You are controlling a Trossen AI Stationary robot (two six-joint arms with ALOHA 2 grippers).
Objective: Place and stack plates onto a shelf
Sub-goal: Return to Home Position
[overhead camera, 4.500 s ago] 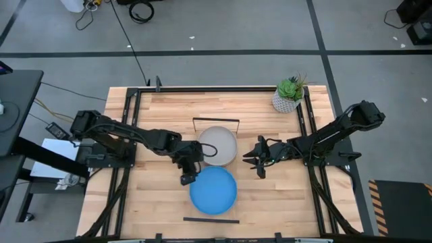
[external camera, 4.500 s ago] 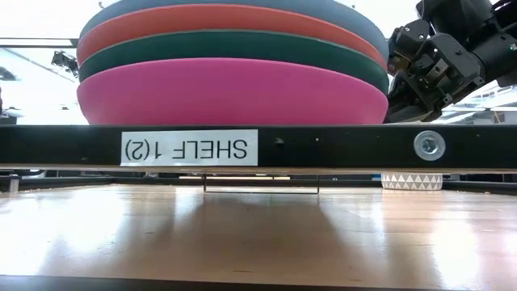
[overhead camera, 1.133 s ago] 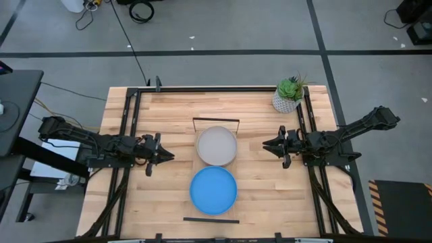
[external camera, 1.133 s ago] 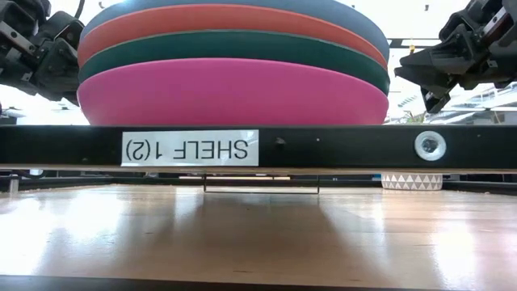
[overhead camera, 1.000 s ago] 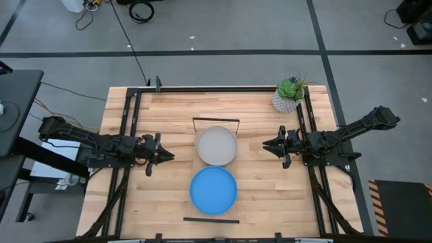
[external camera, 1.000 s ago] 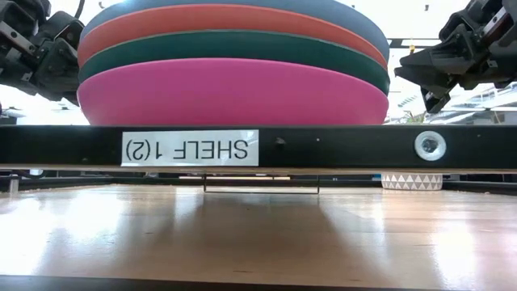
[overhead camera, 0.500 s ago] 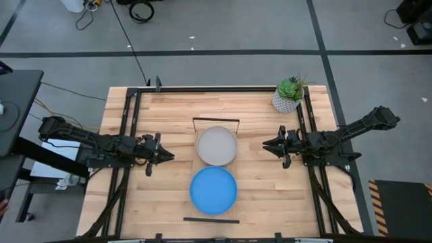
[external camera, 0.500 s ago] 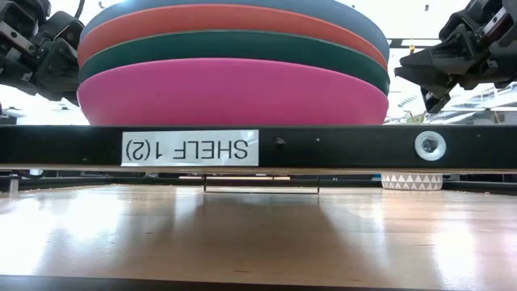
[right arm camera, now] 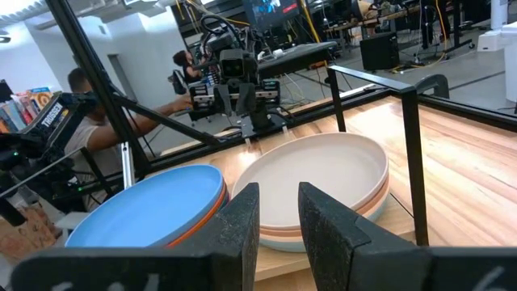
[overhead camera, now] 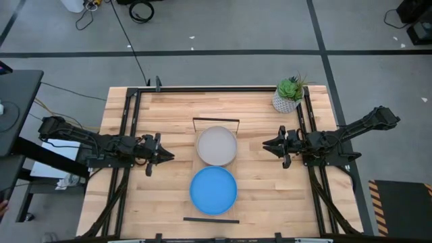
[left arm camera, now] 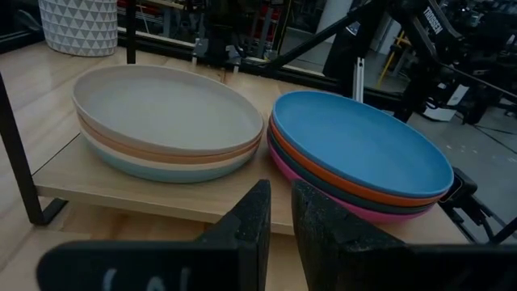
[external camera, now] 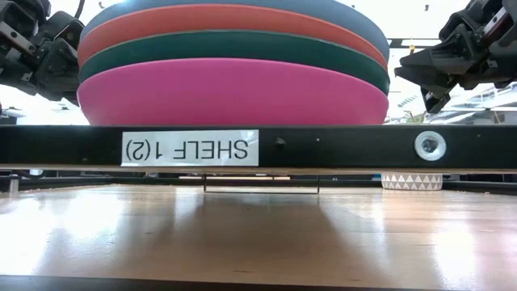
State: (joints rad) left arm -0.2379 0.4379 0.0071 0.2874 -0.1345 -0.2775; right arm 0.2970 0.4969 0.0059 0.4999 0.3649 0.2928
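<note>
Two plate stacks stand on the shelf [left arm camera: 161, 194], a light-wood plank with black wire end frames. The far stack [overhead camera: 217, 146] has a grey plate on top, then cream and tan ones, with light blue at the bottom. The near stack [overhead camera: 213, 190] runs bright blue, orange, dark teal and magenta from top to bottom [external camera: 234, 81]. My left gripper [overhead camera: 170, 155] hovers shut to the left of the stacks and points at them. My right gripper [overhead camera: 265, 144] hovers part open to their right and also points at them. Neither touches a plate.
A small potted green plant [overhead camera: 290, 94] stands at the table's far right corner. Black rails [overhead camera: 128, 135] run along the left and right sides of the slatted tabletop. Bare wood lies between each gripper and the shelf. A person [right arm camera: 81, 85] shows beyond the table.
</note>
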